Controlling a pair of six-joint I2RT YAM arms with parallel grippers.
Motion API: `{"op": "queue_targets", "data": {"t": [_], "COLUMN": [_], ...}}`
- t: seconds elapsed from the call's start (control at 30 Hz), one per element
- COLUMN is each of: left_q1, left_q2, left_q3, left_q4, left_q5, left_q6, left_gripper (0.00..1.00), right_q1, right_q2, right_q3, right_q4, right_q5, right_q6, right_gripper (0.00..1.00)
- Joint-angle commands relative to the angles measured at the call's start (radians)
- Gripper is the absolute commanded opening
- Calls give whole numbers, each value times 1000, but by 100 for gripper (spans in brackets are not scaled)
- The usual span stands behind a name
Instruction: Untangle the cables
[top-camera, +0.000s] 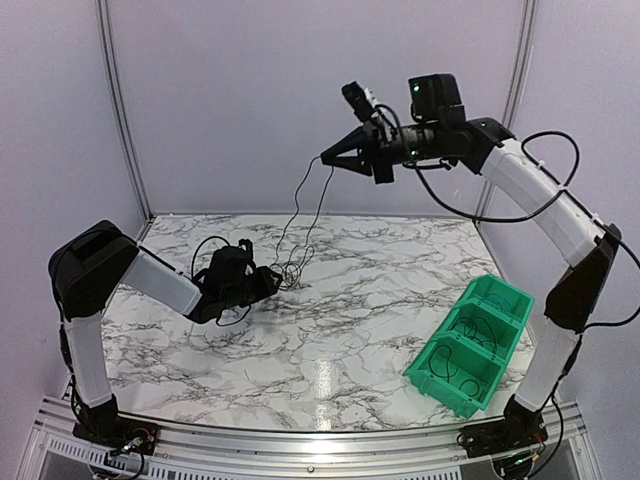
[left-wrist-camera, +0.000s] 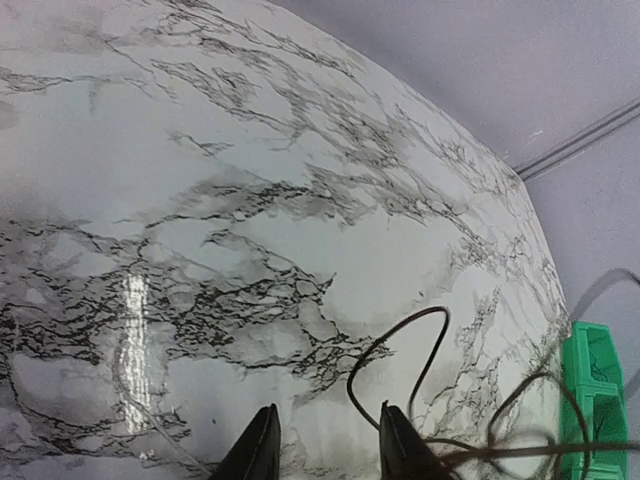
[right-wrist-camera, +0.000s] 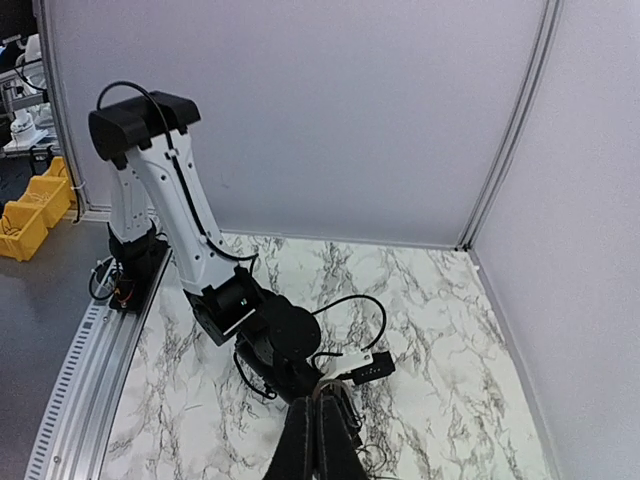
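Observation:
Thin dark cables (top-camera: 300, 210) hang in strands from my right gripper (top-camera: 324, 158), which is raised high above the table's back half and shut on them. The strands run down to a small loopy tangle (top-camera: 290, 272) on the marble. My left gripper (top-camera: 272, 283) sits low at the table right beside that tangle. In the left wrist view its jaws (left-wrist-camera: 330, 440) stand apart with marble and a dark cable strand between them. A cable loop (left-wrist-camera: 389, 336) rises at the right finger's tip and curves back behind it. The right wrist view shows my right gripper (right-wrist-camera: 322, 395) with fingers pressed together.
A green three-compartment bin (top-camera: 475, 345) with dark wires inside stands at the table's right front; its corner shows in the left wrist view (left-wrist-camera: 595, 400). Grey walls close in the table at the back and sides. The left arm (right-wrist-camera: 240, 310) lies below and to the left of the right gripper.

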Motion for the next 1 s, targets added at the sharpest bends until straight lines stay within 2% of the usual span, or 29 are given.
{"op": "queue_targets", "data": {"t": [0.0,0.43,0.5,0.63,0.77,0.97], "left_q1": [21,65,74,92,104,106], "left_q2": [-1,-70,-86,-120,-155,-208], "left_q3": [-33,-131,-149,-177,-197,-231], "left_q4": [14,-9,-20,-41,-65,-72], "left_q5": [-45,-74,-83,-94,-108,-130], "left_q6": [-17,4,8,20,39,54], "left_gripper": [36,33,33,33,33,33], "right_q1": [-18,-48,-79,-215,-272,-275], "right_q2": [-22,-59,-69,-84,-109,-147], "right_q3": [102,200,243,309,259,55], "right_q4": [-26,-26,-25,58,79,153], "right_q5": [-138,-119,-131,-184,-155,-88], "right_q6": [34,51,56,151,150,152], "right_gripper": [0,0,0,0,0,0]}}
